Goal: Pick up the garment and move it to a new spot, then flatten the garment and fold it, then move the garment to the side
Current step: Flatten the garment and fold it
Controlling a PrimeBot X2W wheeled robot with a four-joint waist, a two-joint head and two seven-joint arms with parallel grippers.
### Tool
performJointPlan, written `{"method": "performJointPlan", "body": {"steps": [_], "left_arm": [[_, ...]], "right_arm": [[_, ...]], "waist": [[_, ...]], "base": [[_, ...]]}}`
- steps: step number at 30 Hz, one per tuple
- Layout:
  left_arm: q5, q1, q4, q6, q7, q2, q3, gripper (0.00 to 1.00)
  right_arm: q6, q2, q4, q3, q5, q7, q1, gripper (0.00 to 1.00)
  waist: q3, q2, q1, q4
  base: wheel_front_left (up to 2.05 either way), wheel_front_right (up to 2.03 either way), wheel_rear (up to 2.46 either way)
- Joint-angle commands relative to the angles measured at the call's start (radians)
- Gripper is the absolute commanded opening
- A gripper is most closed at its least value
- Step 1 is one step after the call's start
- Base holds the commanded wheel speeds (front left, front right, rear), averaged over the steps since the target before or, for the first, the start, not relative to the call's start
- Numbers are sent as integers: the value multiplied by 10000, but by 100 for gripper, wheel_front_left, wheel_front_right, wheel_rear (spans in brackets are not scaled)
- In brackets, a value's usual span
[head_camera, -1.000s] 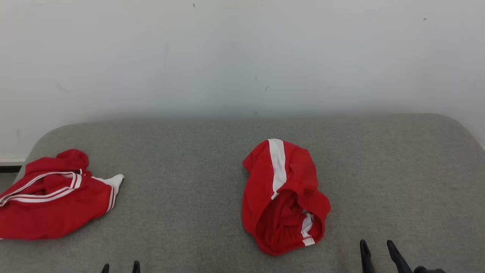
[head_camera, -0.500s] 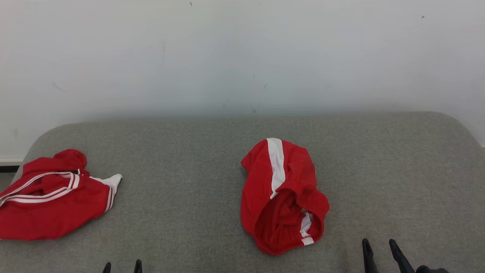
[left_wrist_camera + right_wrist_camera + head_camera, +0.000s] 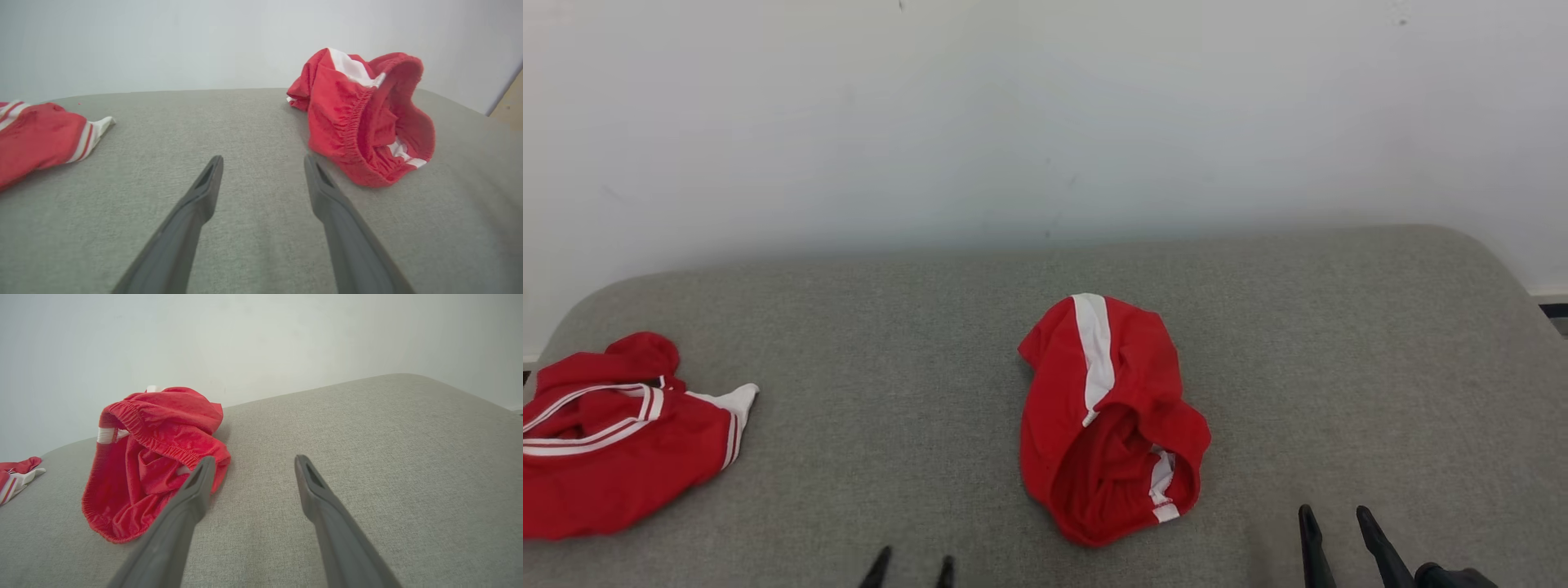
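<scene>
A crumpled red garment (image 3: pixel 1107 425) with a white side stripe and an elastic waistband lies in a heap in the middle of the grey padded surface (image 3: pixel 1339 343). Its waistband opening faces me. My left gripper (image 3: pixel 915 562) is open at the bottom edge, left of the heap and apart from it. In the left wrist view the garment (image 3: pixel 359 118) sits just right of that gripper (image 3: pixel 262 160). My right gripper (image 3: pixel 1334 513) is open at the lower right, clear of the cloth. In the right wrist view the garment (image 3: pixel 151 457) lies left of the open gripper (image 3: pixel 254 458).
A second red garment (image 3: pixel 605 441) with thin white stripes lies bunched at the surface's far left edge, also seen in the left wrist view (image 3: pixel 36 139). A white wall (image 3: pixel 1045 122) rises behind the surface. Bare grey padding spreads to the right of the heap.
The head camera has shifted a little, sliding the scene left. My left gripper has moved right, closer to the middle garment. Neither garment has moved, and both grippers stay open.
</scene>
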Motion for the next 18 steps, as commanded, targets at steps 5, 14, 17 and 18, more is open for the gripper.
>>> {"method": "performJointPlan", "body": {"steps": [5, 14, 17, 18], "left_arm": [[-769, -1117, 645, -7, 500, 77, -2284, 100], [-1592, -3117, 2552, 2, 1094, 154, -4034, 100], [-1620, -3575, 3201, 24, 1145, 125, -4097, 100], [-1630, -3716, 3384, 48, 1166, 109, -4071, 100]], "right_arm": [[-19, 7, -30, 21, -40, 8, -167, 100], [-19, 10, -83, 150, -24, 10, -395, 100], [-19, 17, -75, 86, 15, -19, -389, 100], [-19, 16, -80, 105, 33, -37, -400, 100]], "waist": [[281, 0, -1, -852], [886, 0, -1, -2795], [1113, 0, -1, -3370], [1197, 0, -1, -3533]], "base": [[0, 0, 0], [0, 0, 0], [0, 0, 0], [0, 0, 0]]}}
